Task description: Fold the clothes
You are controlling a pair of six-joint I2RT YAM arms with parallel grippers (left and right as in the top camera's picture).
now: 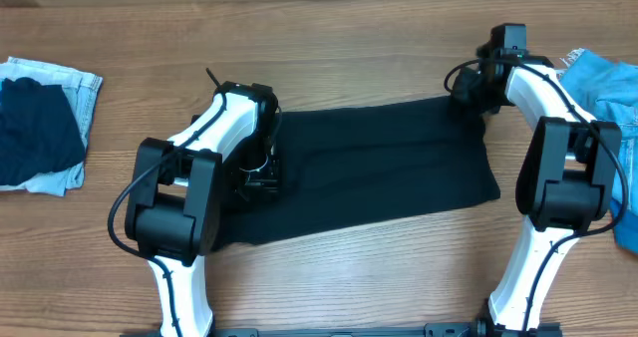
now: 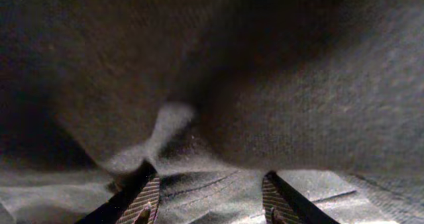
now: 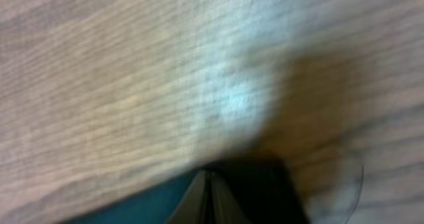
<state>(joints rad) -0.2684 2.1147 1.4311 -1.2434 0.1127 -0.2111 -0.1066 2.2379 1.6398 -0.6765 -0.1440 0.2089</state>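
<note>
wood table [image 1: 349, 18], clothes [image 1: 379, 168] under released left hand [image 2: 209, 201], right hand [image 3: 211, 194] clenched at far corner

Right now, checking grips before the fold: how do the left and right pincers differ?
The left pincer stands open, jaws apart over the left end of the black garment; the right pincer is shut. The left one's camera sees only cloth; the right one's sees mostly bare table. Both sit at the garment's ends.
</note>
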